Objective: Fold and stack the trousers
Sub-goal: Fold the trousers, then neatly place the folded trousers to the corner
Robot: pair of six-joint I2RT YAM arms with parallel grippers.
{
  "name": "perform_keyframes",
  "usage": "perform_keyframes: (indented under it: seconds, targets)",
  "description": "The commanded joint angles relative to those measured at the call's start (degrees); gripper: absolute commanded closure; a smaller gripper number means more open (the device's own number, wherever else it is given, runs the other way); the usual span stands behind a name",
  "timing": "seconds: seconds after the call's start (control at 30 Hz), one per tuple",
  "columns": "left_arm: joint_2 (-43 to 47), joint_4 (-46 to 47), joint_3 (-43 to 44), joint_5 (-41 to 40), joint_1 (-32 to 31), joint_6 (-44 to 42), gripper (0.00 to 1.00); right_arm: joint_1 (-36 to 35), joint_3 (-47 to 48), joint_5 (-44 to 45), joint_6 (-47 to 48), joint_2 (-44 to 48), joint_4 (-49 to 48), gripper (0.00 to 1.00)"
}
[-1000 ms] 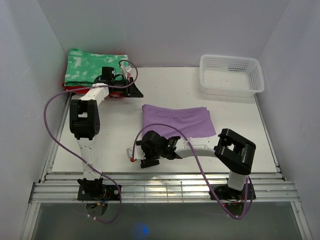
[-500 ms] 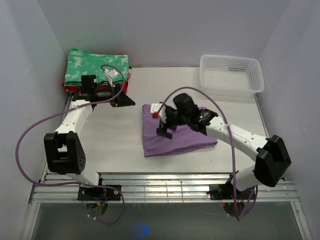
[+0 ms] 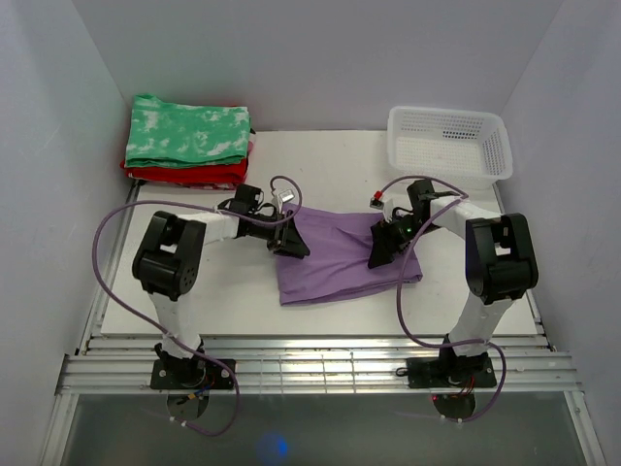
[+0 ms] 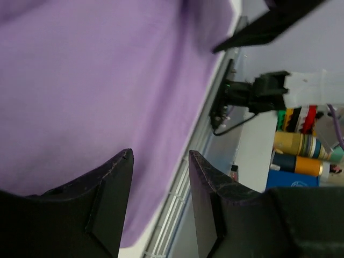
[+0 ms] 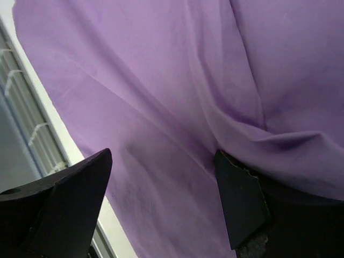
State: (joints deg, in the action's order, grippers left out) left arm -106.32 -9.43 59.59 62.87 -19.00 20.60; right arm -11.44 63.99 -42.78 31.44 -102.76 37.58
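the left claw has swung inward and the right one outward over the tabletop point(image 3: 213, 291) since a moment ago. the trousers point(image 3: 335, 270) lie folded at its middle. left claw point(image 3: 294, 248) at their left edge, right claw point(image 3: 380, 254) over their right side, both spread, pinching nothing. likely best: bite all layers at both edges together, lifting evenly toward the stack point(image 3: 189, 146).

The left arm point(image 3: 170, 262) and right arm point(image 3: 497, 254) are white tubes with black joint housings; a looping purple cable point(image 3: 96, 257) trails each. Their black matte fingers point(image 5: 239, 207) seem chipped-edged.
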Motion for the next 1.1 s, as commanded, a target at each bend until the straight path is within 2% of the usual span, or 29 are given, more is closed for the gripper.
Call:
perform_keyframes:
  seconds: [0.0, 0.13, 0.27, 0.3, 0.37, 0.47, 0.57, 0.6, 0.63, 0.67, 0.7, 0.73, 0.77, 0.8, 0.9, 1.07]
  targets:
    - [-5.54, -1.11, 3.33, -5.9, 1.42, -0.56, 0.44, 2.03, -3.16, -2.39, -2.96, -2.88, 1.62, 0.17]
    - [-8.71, -5.66, 5.88, -11.26, 5.54, -3.28, 0.44, 1.86, -4.31, -2.56, -5.06, -2.98, 0.21, 0.17]
    - [-10.65, -10.24, 12.72, -14.17, 10.2, -8.54, 0.44, -1.03, -3.35, -4.23, -8.14, 0.01, -1.36, 0.16]
    - [-10.66, -12.0, 17.27, -13.92, 10.56, -12.74, 0.44, -2.34, -2.91, -4.15, -8.59, 0.54, -1.72, 0.15]
    - [-8.92, -16.75, 20.72, -11.21, 10.65, -16.89, 0.43, -3.23, -1.07, -2.22, -9.03, 3.16, -2.68, 0.15]
    - [-3.3, -18.86, 21.18, -6.64, 11.0, -19.89, 0.41, -4.29, 1.91, 3.22, -7.9, 7.9, -5.06, 0.15]
    - [0.67, -20.28, 19.08, -4.17, 13.28, -18.59, 0.39, -9.37, 4.21, 11.3, -5.7, 12.82, -6.47, 0.14]
    - [3.29, -20.1, 16.72, -2.07, 14.34, -17.27, 0.39, -14.0, 5.35, 13.84, -3.6, 13.72, -7.08, 0.14]
    - [4.79, -19.14, 15.22, -1.01, 16.78, -14.22, 0.38, -17.27, 5.53, 20.22, -2.54, 15.47, -7.87, 0.13]
    - [6.29, -18.0, 13.46, 1.27, 18.11, -12.36, 0.38, -23.74, 5.36, 23.5, -0.26, 16.01, -8.66, 0.13]
    - [9.61, -16.08, 11.7, 1.9, 18.91, -10.6, 0.21, -26.5, 4.32, 26.23, 0.63, 16.36, -9.62, 0.13]
    - [11.38, -14.93, 8.21, 2.6, 22.92, -7.27, 0.16, -29.31, 3.52, 30.44, 0.99, 16.54, -11.9, 0.13]
    - [13.14, -13.96, 6.34, 3.65, 24.09, -6.2, 0.03, -31.69, 3.08, 32.48, 1.25, 15.76, -12.44, 0.13]
    - [16.64, -13.25, 4.76, 4.36, 24.97, -5.4, 0.02, -36.06, 2.38, 33.98, 1.34, 14.97, -12.97, 0.13]
    - [21.49, -12.98, -0.61, 2.79, 26.91, -2.94, 0.02, -42.77, 1.06, 38.47, 0.82, 11.63, -15.69, 0.13]
    - [28.01, -12.9, -9.11, -8.46, 27.44, 1.8, 0.02, -49.72, 0.17, 47.69, 0.02, 4.6, -20.26, 0.11]
